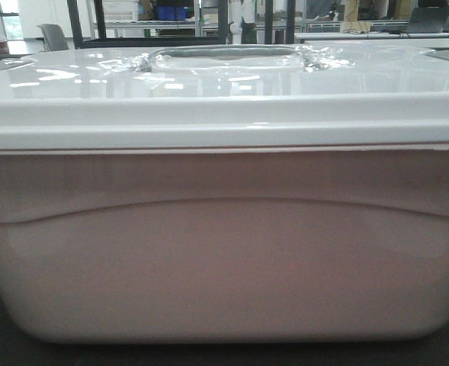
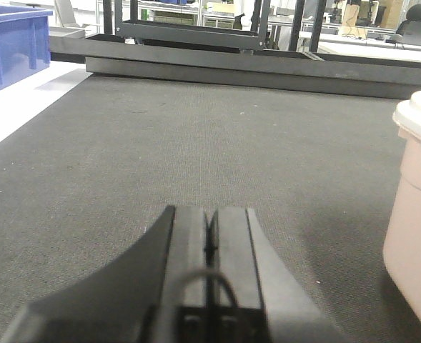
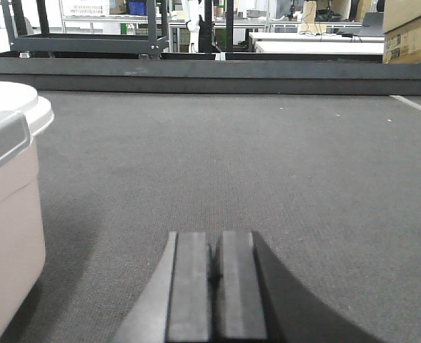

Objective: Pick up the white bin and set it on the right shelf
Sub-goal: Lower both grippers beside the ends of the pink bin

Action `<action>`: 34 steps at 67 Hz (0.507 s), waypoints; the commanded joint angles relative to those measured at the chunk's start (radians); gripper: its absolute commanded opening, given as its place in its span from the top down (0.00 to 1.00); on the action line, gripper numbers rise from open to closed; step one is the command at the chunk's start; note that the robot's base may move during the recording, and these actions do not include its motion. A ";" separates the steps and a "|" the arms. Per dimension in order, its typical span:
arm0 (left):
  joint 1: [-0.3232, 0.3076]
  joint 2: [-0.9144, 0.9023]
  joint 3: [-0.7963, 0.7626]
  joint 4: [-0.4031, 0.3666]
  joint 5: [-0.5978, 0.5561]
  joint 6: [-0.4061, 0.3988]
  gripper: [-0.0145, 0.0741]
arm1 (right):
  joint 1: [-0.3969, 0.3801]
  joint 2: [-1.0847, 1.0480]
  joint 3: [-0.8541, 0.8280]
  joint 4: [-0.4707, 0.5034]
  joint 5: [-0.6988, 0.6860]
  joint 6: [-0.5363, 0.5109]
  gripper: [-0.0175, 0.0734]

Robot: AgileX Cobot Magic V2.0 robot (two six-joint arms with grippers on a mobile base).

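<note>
The white bin (image 1: 224, 244) fills the front view, very close: pinkish translucent wall with a curved ridge, under a glossy white lid with a recessed handle (image 1: 224, 59). It stands on dark grey carpet. In the left wrist view the bin (image 2: 414, 236) shows at the right edge, and my left gripper (image 2: 210, 214) hangs low over the carpet to its left, shut and empty. Seen from the right wrist, the bin (image 3: 6, 214) sits at the left edge with my right gripper (image 3: 214, 239) to its right, shut and empty. The right shelf is out of view.
A low dark platform edge (image 2: 239, 68) runs across the back of the carpet, with dark frame uprights (image 3: 153, 28) behind it. A blue plastic crate (image 2: 10, 46) stands at the far left on white floor. Cardboard boxes (image 3: 410, 32) sit at the far right.
</note>
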 commanded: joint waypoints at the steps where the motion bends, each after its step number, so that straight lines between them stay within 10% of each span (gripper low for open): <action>1: 0.000 -0.010 -0.001 0.002 -0.082 -0.009 0.98 | 0.000 -0.017 -0.001 -0.005 -0.090 0.003 0.76; 34: 0.000 -0.010 -0.001 0.002 -0.094 -0.009 0.98 | 0.000 -0.017 -0.001 -0.005 -0.090 0.003 0.76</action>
